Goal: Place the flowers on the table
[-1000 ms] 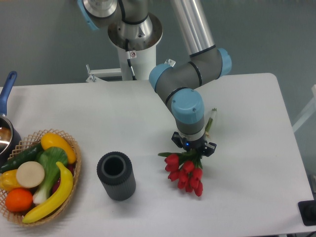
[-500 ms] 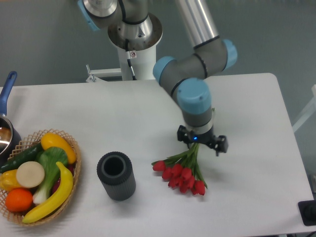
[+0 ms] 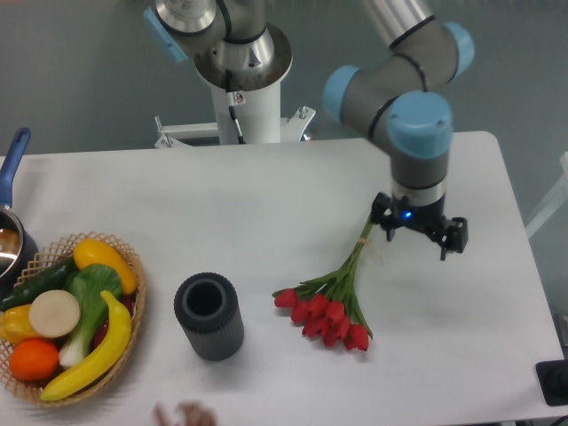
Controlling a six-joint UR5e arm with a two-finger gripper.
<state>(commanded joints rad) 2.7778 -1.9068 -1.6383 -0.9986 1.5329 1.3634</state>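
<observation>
Red tulips bunch with green stems (image 3: 330,300) lying flat on white tabletop (image 3: 222,204) at centre-right, black two-finger gripper (image 3: 418,232) hovering just upper right, jaws spread open, empty, dark ribbed cylinder vase (image 3: 209,315) left.

Built from smooth metallic-grey tubular links, joined by rounded housings capped in pale blue plastic. Mounted on a white cylindrical pedestal behind the desk (image 3: 222,191), with a broad silvery circular flange above the post and a small red-and-white sticker on its front. Thin black cable running down the pedestal beside that sticker. Silver upper link polished enough to catch highlights. Wrist section grey with a light band near its lower end, topped by a large blue dome. Black claw (image 3: 422,238) underneath, angular and compact, two short dark fingers spread to either side, a small blue indicator light glowing on its body.
</observation>
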